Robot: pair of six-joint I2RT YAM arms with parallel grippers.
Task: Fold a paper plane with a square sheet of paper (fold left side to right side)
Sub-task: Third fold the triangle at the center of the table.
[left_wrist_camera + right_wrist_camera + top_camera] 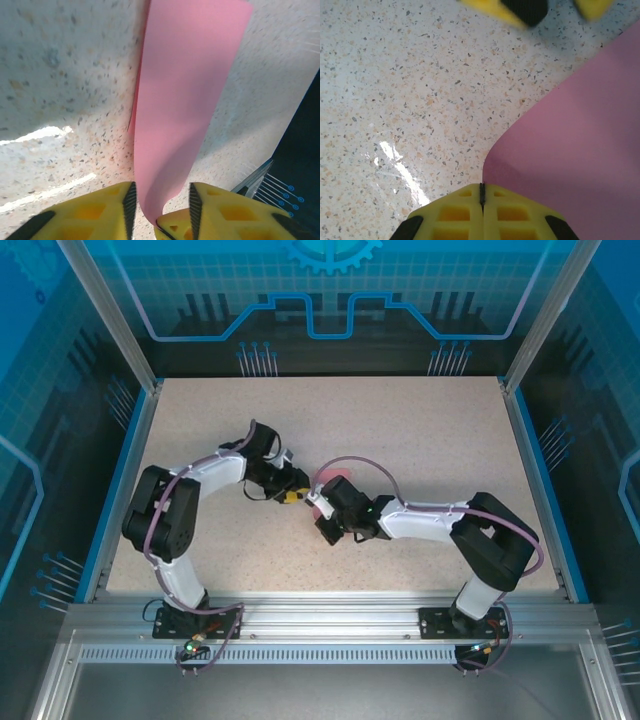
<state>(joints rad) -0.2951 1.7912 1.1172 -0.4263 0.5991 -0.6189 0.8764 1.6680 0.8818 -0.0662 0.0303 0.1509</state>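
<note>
Top external view: the two arms meet near the middle of the table (430, 430), well away from every edge, with the sheet (336, 478) showing as a small pink patch just beyond their tips. The left pincer (293, 496) and the right pincer (317, 508) stand just beside each other, tip to tip, as a shared hold on one thin sheet requires. Left wrist view: the sheet rises off the table as a curved pink band whose lower end runs to the right pincer's yellow tip, beyond the left fingers (220, 212). The jaws stand partly apart, and the paper is still beyond them, not in the gap. Right wrist view: the jaws are closed tight, seam to seam, and the sheet's curved edge runs straight into that seam, so the paper is judged to be pinched there. The hold thus appears to rest with the right pincer, which holds one side raised and bowed, ready to be carried across. The fold is not yet laid flat or creased
</note>
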